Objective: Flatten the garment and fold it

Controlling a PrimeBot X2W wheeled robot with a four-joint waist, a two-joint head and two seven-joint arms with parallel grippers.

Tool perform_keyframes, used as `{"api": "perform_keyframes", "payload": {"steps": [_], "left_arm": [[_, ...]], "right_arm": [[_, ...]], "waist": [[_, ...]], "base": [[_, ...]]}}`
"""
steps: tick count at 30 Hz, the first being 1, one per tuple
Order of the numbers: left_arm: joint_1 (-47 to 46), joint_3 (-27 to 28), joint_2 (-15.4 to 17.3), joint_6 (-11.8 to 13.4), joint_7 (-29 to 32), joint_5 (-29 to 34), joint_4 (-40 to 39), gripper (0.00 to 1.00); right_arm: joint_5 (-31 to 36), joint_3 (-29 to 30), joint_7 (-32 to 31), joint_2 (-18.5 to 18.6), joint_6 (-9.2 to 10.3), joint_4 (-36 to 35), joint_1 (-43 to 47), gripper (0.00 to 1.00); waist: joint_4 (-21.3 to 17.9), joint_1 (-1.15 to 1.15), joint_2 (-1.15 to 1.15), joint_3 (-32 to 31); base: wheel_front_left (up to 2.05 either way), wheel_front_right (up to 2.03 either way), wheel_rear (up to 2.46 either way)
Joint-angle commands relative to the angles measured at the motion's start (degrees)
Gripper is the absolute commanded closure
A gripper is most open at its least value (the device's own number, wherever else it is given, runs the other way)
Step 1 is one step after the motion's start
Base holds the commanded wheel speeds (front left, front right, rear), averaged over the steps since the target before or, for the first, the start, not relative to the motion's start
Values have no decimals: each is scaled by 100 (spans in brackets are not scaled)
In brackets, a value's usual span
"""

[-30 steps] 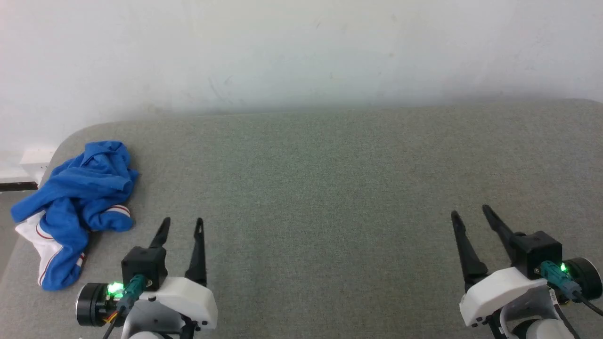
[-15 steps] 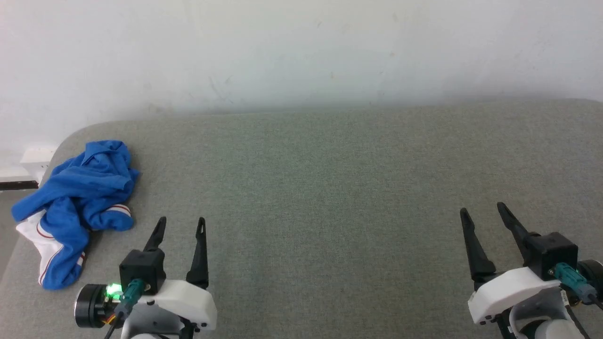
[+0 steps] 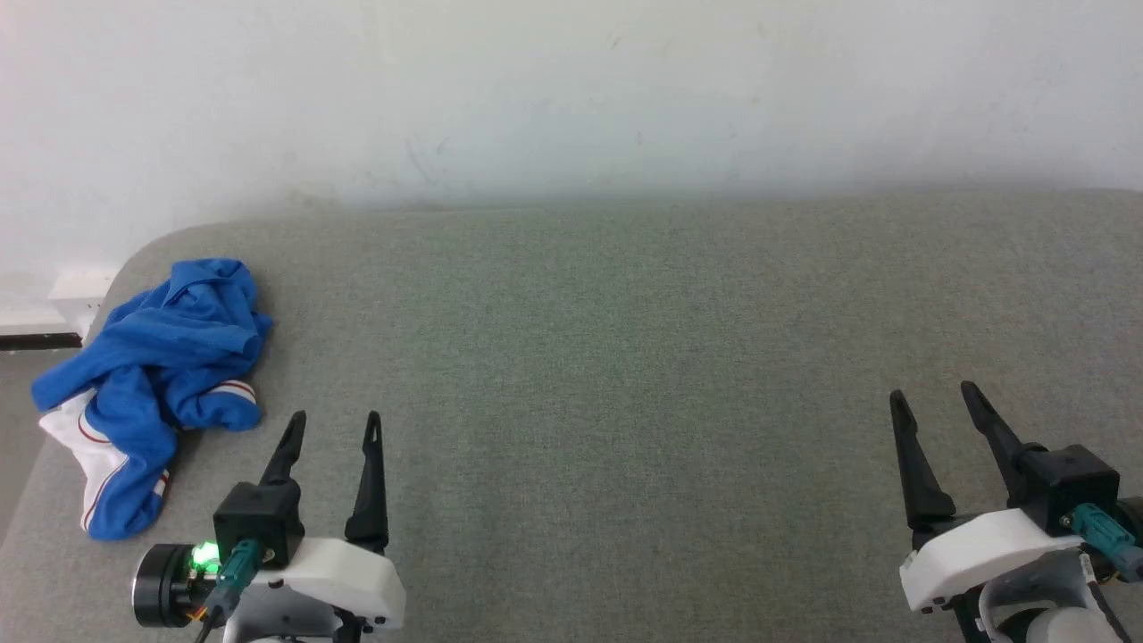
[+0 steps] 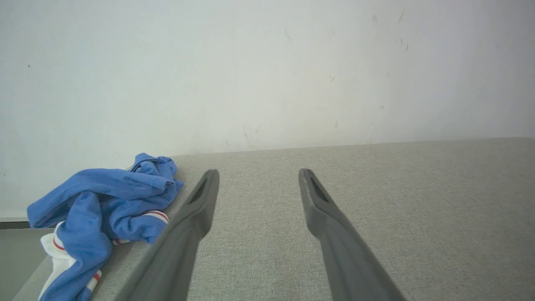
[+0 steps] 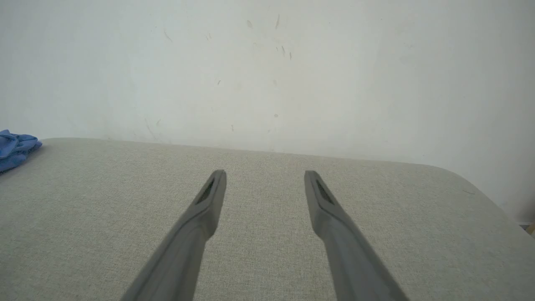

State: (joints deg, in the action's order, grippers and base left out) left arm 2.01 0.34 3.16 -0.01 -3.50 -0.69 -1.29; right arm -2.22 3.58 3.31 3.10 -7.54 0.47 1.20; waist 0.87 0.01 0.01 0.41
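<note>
The grey cloth-covered surface (image 3: pixel 625 357) spans the lower frame under a pale wall (image 3: pixel 571 89). At its left edge the garment (image 3: pixel 152 375) lies in a crumpled blue heap, neither flattened nor folded, so the whole job is left to do. The left gripper (image 3: pixel 336 417), lower left, and the right gripper (image 3: pixel 931 391), lower right, stand wide open and hold nothing. I see nothing blocking the reach to the heap.

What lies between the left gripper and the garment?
Nothing but bare grey surface. The open left gripper is apart from the garment, which lies crumpled at the left edge. The head view shows this.
</note>
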Motion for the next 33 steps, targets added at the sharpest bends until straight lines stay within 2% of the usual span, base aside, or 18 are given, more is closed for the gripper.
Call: {"api": "perform_keyframes", "payload": {"steps": [1,19,33], "left_arm": [[79,40,-3,-48,-58,-59,-52,0],[197,85,-9,-101,-262,-97,-79,0],[290,132,-13,-147,-429,-120,-100,0]], "right_arm": [[-56,42,77,-6,1,-5,14,0],[-145,85,281,-9,2,156,45,0],[-218,104,448,-12,3,392,22,0]], "waist": [[28,-1,-1,7],[349,-1,-1,-19],[744,-1,-1,-26]], "base": [[0,0,0],[0,0,0],[0,0,0]]}}
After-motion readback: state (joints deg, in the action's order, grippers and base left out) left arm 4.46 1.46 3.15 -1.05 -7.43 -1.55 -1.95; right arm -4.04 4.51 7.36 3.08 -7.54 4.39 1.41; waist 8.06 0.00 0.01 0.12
